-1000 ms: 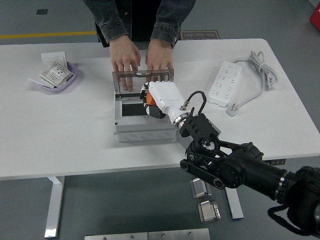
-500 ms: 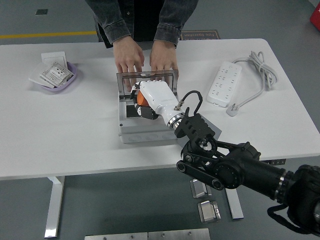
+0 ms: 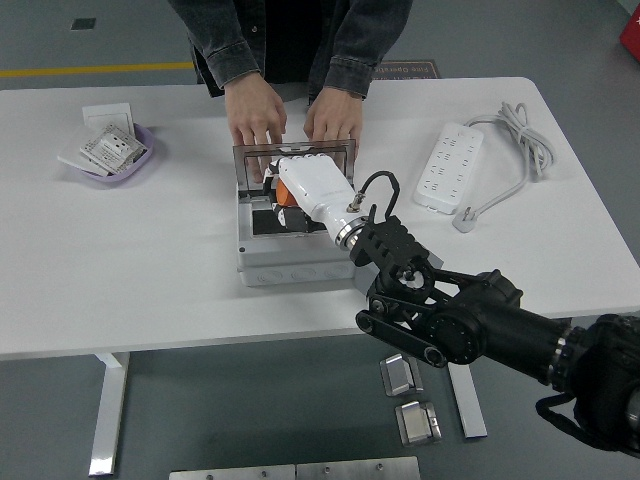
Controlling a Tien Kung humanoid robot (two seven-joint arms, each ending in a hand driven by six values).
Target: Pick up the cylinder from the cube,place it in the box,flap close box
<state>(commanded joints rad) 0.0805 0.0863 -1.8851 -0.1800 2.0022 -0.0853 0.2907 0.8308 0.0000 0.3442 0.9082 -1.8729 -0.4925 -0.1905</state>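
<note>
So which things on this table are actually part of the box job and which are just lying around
In the job:
grey box
its clear lid, propped by the person's hands
right robot hand, inside the box

Lying about:
power strip and cord
purple dish of packets

— What's the grey rectangular box [image 3: 290,262] made of?
— Matt plastic, with a clear glossy lid [image 3: 294,158]. The white robot hand [image 3: 308,186] is smooth, shiny plastic.
— And the white table [image 3: 160,260]?
— Smooth, matt. The person's dark sleeves [image 3: 232,50] look like denim cloth.
</note>
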